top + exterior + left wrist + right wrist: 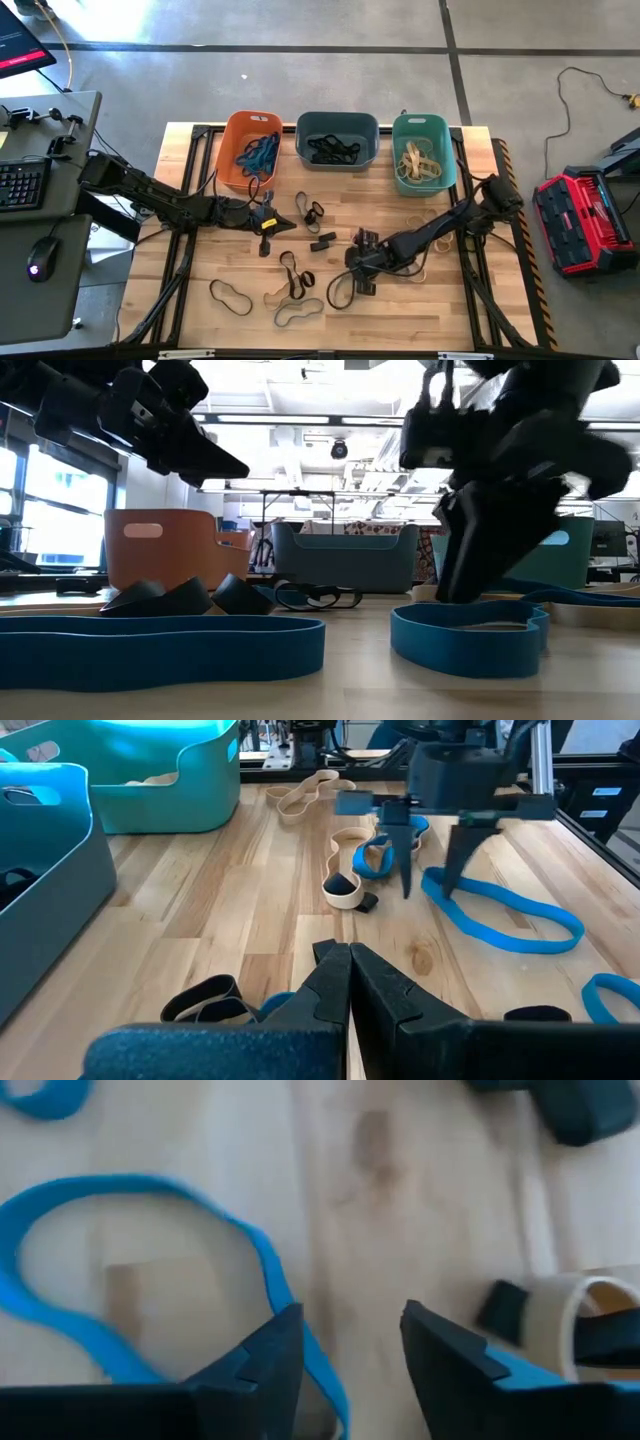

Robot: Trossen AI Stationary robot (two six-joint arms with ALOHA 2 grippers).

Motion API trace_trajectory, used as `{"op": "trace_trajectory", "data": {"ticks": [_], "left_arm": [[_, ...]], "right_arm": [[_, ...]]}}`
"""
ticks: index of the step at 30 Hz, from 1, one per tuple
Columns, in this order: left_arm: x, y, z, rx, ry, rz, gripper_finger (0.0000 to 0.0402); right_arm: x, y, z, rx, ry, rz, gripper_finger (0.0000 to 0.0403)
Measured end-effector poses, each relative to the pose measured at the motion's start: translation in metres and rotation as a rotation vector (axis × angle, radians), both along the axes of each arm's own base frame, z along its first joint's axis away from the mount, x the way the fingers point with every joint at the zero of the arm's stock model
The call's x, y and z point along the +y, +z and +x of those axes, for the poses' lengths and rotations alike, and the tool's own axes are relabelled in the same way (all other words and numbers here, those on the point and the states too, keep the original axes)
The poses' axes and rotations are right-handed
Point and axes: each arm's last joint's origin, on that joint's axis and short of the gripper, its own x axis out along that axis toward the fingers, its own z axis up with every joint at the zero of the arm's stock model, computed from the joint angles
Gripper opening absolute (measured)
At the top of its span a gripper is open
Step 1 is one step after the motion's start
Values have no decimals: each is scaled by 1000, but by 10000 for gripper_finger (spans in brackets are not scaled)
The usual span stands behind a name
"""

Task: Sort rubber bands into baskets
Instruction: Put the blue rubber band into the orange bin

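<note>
**Left arm parked shut, right arm low with jaws apart**

The left arm reaches in from the table's left edge, stretched toward the middle. The left gripper (pixel 265 222) is above the wood, its two dark fingers (pixel 335 985) pressed flat together with no gap.

The right arm comes from the right edge, bent across toward the centre. The right gripper (pixel 430 870) points straight down at the tabletop, fingers (pixel 265 1355) apart, tips at the surface.
</note>
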Motion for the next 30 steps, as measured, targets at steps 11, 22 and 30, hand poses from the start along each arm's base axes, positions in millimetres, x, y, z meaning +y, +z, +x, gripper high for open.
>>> {"op": "trace_trajectory", "data": {"ticks": [11,22,30], "left_arm": [[0,0,0,0,0,1,0],[0,0,0,0,2,-6,0],[0,0,0,-1,2,-6,0]], "right_arm": [[9,0,-4,-4,74,-50,140],[14,12,-2,-44,77,-52,129],[12,-3,-4,46,87,-68,129]]}}
